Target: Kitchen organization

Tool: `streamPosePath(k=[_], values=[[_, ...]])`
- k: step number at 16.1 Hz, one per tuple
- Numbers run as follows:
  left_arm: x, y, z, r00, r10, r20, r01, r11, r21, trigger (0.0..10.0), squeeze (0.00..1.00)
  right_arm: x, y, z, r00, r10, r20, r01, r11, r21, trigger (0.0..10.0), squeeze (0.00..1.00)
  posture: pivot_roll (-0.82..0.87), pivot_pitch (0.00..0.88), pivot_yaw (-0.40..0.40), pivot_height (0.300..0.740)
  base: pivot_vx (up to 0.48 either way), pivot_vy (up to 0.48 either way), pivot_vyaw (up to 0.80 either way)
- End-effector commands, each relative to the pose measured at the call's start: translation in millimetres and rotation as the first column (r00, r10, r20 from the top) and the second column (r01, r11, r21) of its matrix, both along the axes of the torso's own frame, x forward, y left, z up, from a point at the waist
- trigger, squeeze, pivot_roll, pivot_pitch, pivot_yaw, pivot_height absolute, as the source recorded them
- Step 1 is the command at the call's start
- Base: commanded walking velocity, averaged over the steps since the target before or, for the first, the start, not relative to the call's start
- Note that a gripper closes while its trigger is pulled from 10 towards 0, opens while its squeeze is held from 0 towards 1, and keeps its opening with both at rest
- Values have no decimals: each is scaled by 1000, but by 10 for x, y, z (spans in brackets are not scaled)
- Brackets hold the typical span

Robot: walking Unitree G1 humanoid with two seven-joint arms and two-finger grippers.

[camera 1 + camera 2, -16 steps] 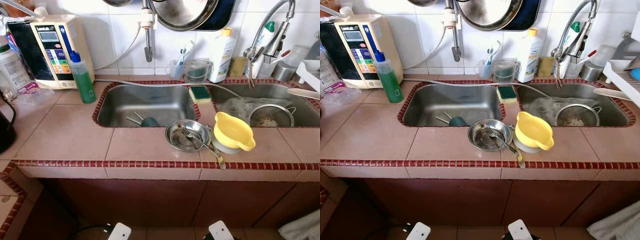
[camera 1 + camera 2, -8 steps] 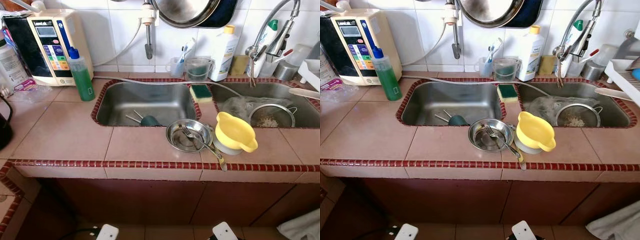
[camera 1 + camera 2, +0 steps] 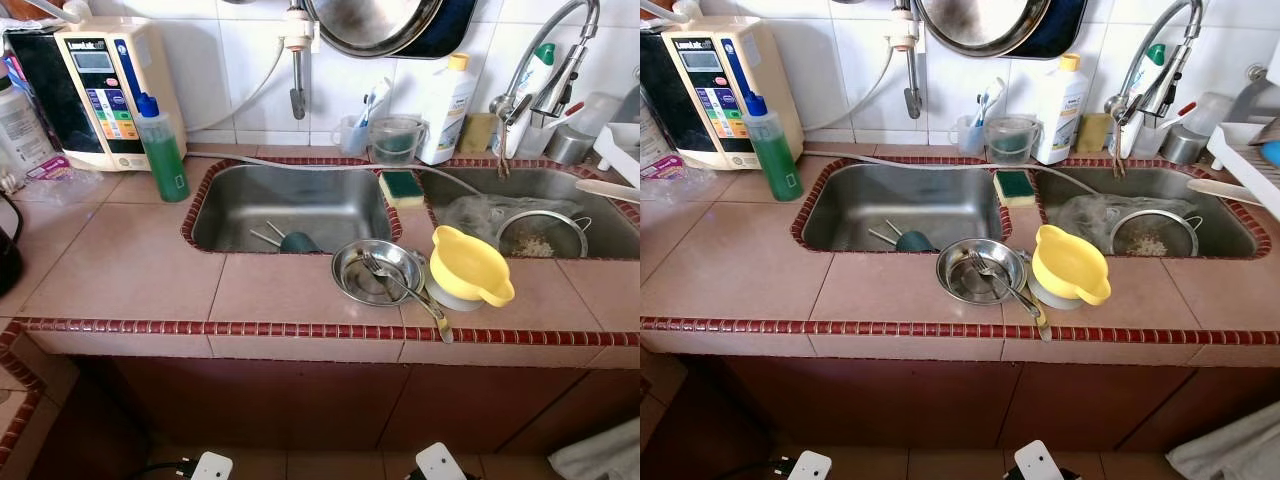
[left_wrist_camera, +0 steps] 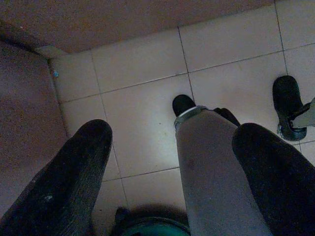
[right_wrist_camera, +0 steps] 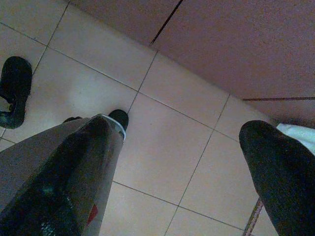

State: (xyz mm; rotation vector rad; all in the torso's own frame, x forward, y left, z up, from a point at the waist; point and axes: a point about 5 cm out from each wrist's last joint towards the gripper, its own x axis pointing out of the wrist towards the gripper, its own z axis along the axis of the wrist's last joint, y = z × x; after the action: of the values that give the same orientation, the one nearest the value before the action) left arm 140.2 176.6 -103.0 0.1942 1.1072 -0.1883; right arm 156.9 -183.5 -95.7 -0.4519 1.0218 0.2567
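A steel bowl [image 3: 378,271] with a fork [image 3: 395,279] in it sits on the tiled surface [image 3: 130,255] in front of the double sink [image 3: 290,205], touching a yellow jug [image 3: 468,265]. Both arms hang idle: left end effector [image 4: 167,162] and right end effector [image 5: 182,167] released, spread over floor tiles.

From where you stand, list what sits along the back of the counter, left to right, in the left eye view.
Water ionizer machine → green soap bottle → cup with toothbrushes → clear measuring cup → white bottle with yellow cap → faucet.
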Motion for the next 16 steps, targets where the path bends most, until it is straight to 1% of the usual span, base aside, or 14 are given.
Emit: streamPosePath(k=[1, 5, 6, 7, 8, 9, 11, 12, 14, 16], values=[[-28, -16, -12, 1000, -9, -12, 9, 1000, 1, 10000, 1000, -55, 17, -27, 1000, -2, -30, 2, 1000, 5, 10000, 0, -132, 0, 26, 740, 0, 0, 0], [-45, -79, -23, 999, -43, -17, 43, 999, 6, 10000, 1000, -53, -25, -21, 999, -9, -33, 9, 1000, 1, 10000, 0, -132, 0, 27, 740, 0, 0, 0], [-40, -84, -22, 997, -72, -16, 73, 997, 17, 10000, 1000, -61, -48, -22, 999, -11, -36, 11, 1000, -2, 10000, 0, -133, 0, 28, 740, 0, 0, 0], [-40, -88, -22, 996, -84, -17, 84, 996, 17, 10000, 882, -65, -55, -22, 999, -12, -37, 12, 1000, -2, 10000, 0, -133, 0, 28, 740, 0, 0, 0], [-43, -87, -23, 996, -92, -21, 92, 996, 17, 10000, 0, -72, -77, -22, 999, -16, -38, 15, 1000, -4, 10000, 0, -134, 0, 29, 740, 0, 0, 0], [-47, -84, -24, 996, -86, -24, 86, 996, 12, 10000, 0, -73, -86, -21, 999, -17, -38, 17, 1000, -4, 10000, 0, -134, 0, 29, 740, 0, 0, 0], [-49, -77, -23, 993, -115, -28, 115, 993, 17, 10000, 0, -69, -102, -16, 999, -18, -36, 18, 1000, -2, 10000, 0, -133, 0, 29, 740, 0, 0, 0], [-50, -78, -23, 994, -103, -26, 104, 995, 5, 10000, 0, -65, -103, -14, 999, -19, -34, 19, 1000, 0, 10000, 0, -132, 0, 29, 740, 0, 0, 0], [-52, -72, -23, 997, -79, -24, 79, 997, -8, 10000, 0, -62, -93, -15, 999, -24, -33, 25, 1000, 7, 10000, 0, -131, 0, 28, 740, 0, -480, 0], [-48, -63, -22, 997, -72, -24, 72, 997, -2, 10000, 0, -65, -68, -20, 999, -33, -36, 34, 999, 15, 10000, 0, -131, 0, 27, 740, 0, -480, 0]])
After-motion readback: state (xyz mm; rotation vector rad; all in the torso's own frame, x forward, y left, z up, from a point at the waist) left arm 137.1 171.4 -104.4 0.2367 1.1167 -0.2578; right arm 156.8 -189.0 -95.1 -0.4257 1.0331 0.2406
